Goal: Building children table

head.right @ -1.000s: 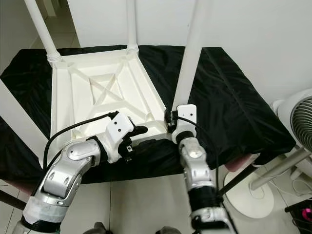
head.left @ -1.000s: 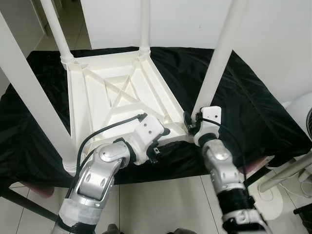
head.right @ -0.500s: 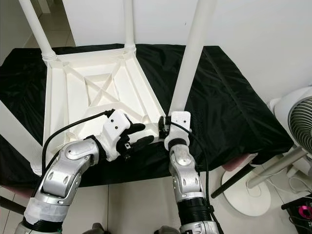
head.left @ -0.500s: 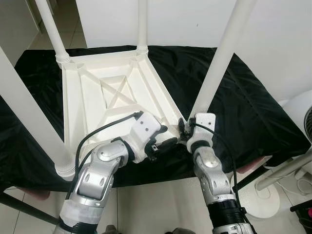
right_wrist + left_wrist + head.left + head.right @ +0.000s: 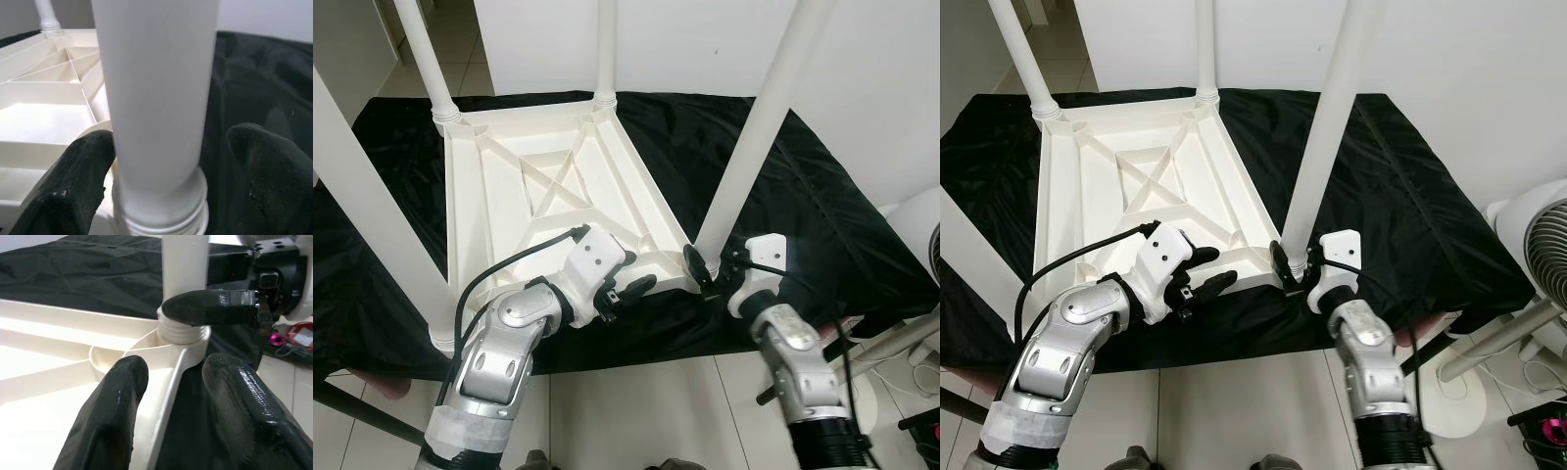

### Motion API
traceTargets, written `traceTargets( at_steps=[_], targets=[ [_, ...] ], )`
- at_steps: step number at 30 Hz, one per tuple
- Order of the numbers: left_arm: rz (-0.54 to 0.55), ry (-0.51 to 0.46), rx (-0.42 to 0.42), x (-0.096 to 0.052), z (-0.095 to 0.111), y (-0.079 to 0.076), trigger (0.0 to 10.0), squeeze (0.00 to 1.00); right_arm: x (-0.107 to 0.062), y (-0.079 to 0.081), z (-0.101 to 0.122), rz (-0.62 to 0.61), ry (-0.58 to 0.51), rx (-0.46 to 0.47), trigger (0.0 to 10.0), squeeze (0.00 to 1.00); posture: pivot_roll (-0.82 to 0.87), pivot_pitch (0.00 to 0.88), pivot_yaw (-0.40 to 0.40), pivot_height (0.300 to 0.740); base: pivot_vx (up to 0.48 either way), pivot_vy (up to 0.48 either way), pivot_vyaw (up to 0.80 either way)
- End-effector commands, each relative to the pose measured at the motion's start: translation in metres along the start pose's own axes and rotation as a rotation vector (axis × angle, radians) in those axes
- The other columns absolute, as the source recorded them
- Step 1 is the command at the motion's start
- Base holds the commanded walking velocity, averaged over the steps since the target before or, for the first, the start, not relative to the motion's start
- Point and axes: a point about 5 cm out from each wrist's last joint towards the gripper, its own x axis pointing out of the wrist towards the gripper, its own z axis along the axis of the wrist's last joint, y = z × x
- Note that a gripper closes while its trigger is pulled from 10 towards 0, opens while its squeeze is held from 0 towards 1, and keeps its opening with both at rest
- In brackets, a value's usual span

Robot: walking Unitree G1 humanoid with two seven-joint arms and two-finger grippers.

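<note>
Legs number four, all upright in the corner sockets of one white table top [image 5: 543,211] lying upside down on black cloth [image 5: 803,215]. Right gripper [image 5: 161,171] straddles the near right leg [image 5: 754,147] at its base, fingers spread, one touching. Left gripper [image 5: 171,396] spans the top's rim, parted.

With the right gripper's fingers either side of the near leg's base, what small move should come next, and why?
Probably close the right gripper on the white plastic table leg and turn it further into its corner socket. Its fingers straddle the leg just above the threaded collar, apparently with a gap on one side, and thread ridges remain exposed above the socket. The open left gripper straddles the upturned white tabletop's rim nearby and could steady it.
</note>
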Motion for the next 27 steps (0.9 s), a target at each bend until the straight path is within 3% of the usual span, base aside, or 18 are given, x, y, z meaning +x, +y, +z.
traceTargets(
  at_steps=[1,6,7,11,12,13,14,15,16,18,19,24,25,26,27],
  targets=[
    [0.113,-0.001,0.005,0.002,-0.001,0.005,10.0,0.00,0.003,-0.003,0.001,0.053,-0.005,-0.015,10.0,0.00,-0.09,0.000,-0.021,0.740,0.000,0.000,0.00],
    [0.093,0.018,0.043,0.004,-0.004,0.002,10.0,0.00,0.014,-0.005,0.003,0.160,0.002,-0.051,10.0,0.00,-0.10,0.000,-0.013,0.740,0.000,0.000,0.00],
    [0.082,0.019,0.055,0.006,-0.004,0.000,10.0,0.00,0.024,-0.005,0.005,0.235,0.017,-0.073,10.0,0.00,-0.10,0.000,-0.011,0.740,0.000,0.000,0.00],
    [0.081,0.013,0.055,0.008,-0.002,-0.001,10.0,0.00,0.030,-0.005,0.003,0.273,0.040,-0.095,10.0,0.00,-0.09,0.000,-0.015,0.740,0.000,0.000,0.00],
    [0.085,0.011,0.066,0.010,-0.001,0.000,10.0,0.00,0.034,-0.004,0.001,0.310,0.062,-0.104,6.9,0.00,-0.09,0.000,-0.020,0.740,0.000,0.000,0.00],
    [0.086,0.010,0.069,0.010,-0.001,0.000,10.0,0.00,0.035,-0.003,0.000,0.322,0.068,-0.108,4.9,0.00,-0.09,0.000,-0.020,0.740,0.000,0.000,0.00],
    [0.088,0.006,0.071,0.011,0.000,0.000,10.0,0.00,0.036,-0.004,-0.001,0.334,0.072,-0.109,2.2,0.00,-0.09,0.000,-0.024,0.740,0.000,0.000,0.00],
    [0.088,0.006,0.071,0.011,0.000,0.000,10.0,0.00,0.036,-0.004,-0.001,0.334,0.072,-0.109,2.2,0.00,-0.09,0.000,-0.024,0.740,0.000,0.000,0.00],
    [0.093,0.002,0.078,0.012,0.001,0.000,10.0,0.00,0.037,-0.004,-0.002,0.343,0.079,-0.115,0.5,0.00,-0.08,0.000,-0.029,0.740,0.000,0.000,0.00],
    [0.096,-0.001,0.083,0.012,0.002,0.000,10.0,0.00,0.037,-0.005,-0.003,0.349,0.084,-0.118,0.5,0.00,-0.08,0.000,-0.033,0.740,0.000,0.000,0.00],
    [0.102,-0.006,0.082,0.013,0.003,0.000,10.0,0.00,0.037,-0.006,-0.004,0.352,0.085,-0.116,0.0,0.00,-0.08,0.000,-0.033,0.740,0.000,0.000,0.00],
    [0.111,-0.014,0.079,0.014,0.003,-0.001,10.0,0.00,0.033,-0.012,-0.010,0.345,0.093,-0.047,0.0,0.00,-0.08,0.000,-0.039,0.740,0.000,0.000,0.00],
    [0.112,-0.013,0.079,0.013,0.003,-0.002,10.0,0.00,0.033,-0.013,-0.010,0.341,0.092,-0.031,0.7,0.00,-0.08,0.000,-0.039,0.740,0.000,0.000,0.00],
    [0.113,-0.009,0.082,0.013,0.002,-0.001,10.0,0.00,0.032,-0.013,-0.009,0.330,0.084,-0.006,10.0,0.00,-0.07,0.000,-0.039,0.740,0.000,0.000,0.00],
    [0.113,-0.009,0.082,0.013,0.002,-0.001,10.0,0.00,0.032,-0.013,-0.009,0.330,0.084,-0.006,10.0,0.00,-0.07,0.000,-0.039,0.740,0.000,0.000,0.00]
  ],
)
